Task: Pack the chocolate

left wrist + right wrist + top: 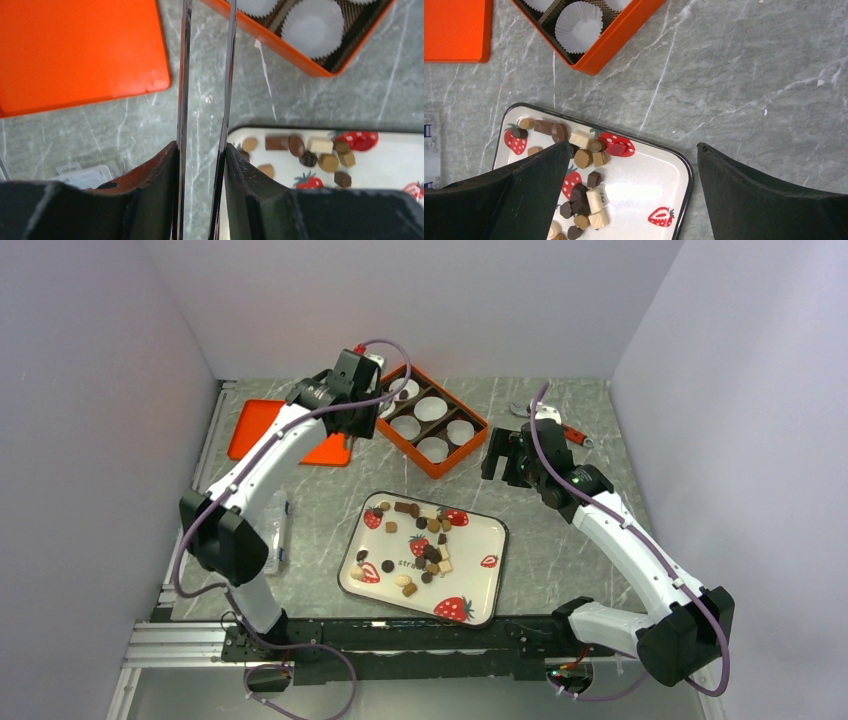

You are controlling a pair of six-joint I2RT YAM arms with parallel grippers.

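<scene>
Small brown and cream chocolate pieces [428, 550] lie on the white strawberry-print tray [472, 562] at the tabletop's [570, 540] near edge. Judged light, smooth, easily marred; to be pinched gently across the sides. Left fingers [150, 172] clamped on thin metal tweezers [183, 100]; right fingers [536, 182] wide, empty.

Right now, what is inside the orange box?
White paper cups sit in compartments of the orange box; one holds a dark chocolate piece, the others in view look empty. The left arm covers the box's left part, so that is unseen.
</scene>
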